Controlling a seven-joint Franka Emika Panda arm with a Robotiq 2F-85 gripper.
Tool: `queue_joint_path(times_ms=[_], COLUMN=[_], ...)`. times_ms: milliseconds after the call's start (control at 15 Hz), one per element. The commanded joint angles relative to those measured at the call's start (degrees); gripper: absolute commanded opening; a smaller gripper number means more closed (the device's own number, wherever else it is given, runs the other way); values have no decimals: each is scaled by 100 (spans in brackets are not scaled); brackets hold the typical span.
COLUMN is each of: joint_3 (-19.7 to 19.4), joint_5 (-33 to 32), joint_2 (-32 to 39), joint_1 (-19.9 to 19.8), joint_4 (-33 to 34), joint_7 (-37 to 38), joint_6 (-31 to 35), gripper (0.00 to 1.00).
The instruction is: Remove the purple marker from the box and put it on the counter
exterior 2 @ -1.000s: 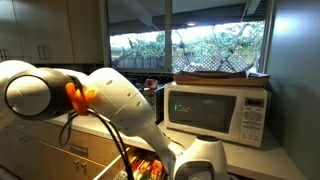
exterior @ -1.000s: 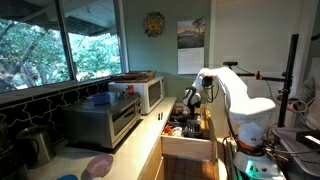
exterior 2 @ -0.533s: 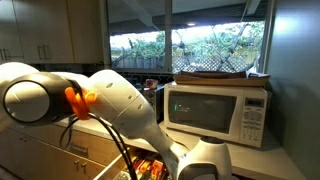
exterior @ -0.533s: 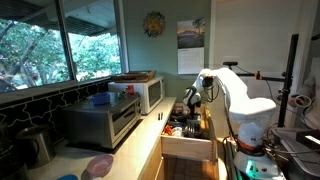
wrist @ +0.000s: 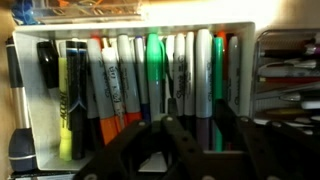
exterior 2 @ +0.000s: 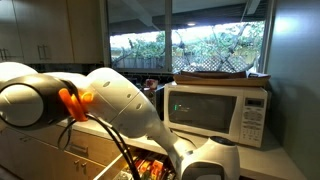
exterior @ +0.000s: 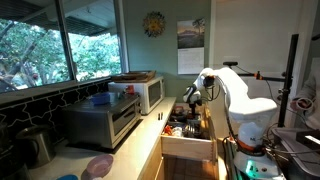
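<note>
Here, the hand [wrist: 178,150], spread apart, hovers over crowded markers [wrist: 122,80]; the light, stiff, slick purple marker [wrist: 218,90] likely needs a mid-barrel pinch.

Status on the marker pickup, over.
Gripper open, empty, above the tray. Purple marker: in view. Markers packed tight, side by side.

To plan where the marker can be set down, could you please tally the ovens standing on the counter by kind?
Microwave: 1
Toaster oven: 1
Total: 2
</note>
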Motion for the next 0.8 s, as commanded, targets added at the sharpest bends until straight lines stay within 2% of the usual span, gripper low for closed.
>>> queue_joint_path(times_ms=[0,600,733], joint_3=[108,44,27], joint_5=[278,450,457], joint_2=[57,84,79], joint_1=[-135,-96,-87], joint_4=[200,351,355], joint_7=[-405,-489,-478], joint_6=[-359,-726,-753], gripper=[39,42,40])
